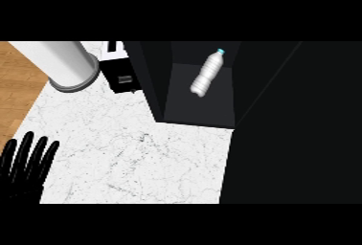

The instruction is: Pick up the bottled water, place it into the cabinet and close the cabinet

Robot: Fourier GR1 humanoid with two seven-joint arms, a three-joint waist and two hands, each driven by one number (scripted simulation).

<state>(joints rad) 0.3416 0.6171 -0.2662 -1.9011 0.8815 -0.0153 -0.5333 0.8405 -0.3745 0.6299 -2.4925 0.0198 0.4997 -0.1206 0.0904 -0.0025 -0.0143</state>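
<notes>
The bottled water (206, 75) is seen inside the cabinet (201, 112), at the far side of the scene. It is standing on the dark floor of the cabinet, a little tilted, with its blue cap at the top. No hand is touching it. The picking up and the placing can therefore be judged as done.

The cabinet is open toward the view, so the closing is judged as not yet done. A large dark panel (297, 134) fills the right part of the view, from the cabinet down to the near edge. It is probably the door of the cabinet, but this cannot be told with certainty.

The left hand (25, 165) is shown at the near left edge, over the left border of the white marble bench (134, 158). Its fingers are held straight and pointed to the far side, nothing is held in it, and it is at rest, well apart from the cabinet. The right hand is not shown anywhere, so nothing can be said about it.

At the far left a white cylinder (67, 62) is standing, and a black and white appliance (120, 74) is placed just beside it, between it and the cabinet.
</notes>
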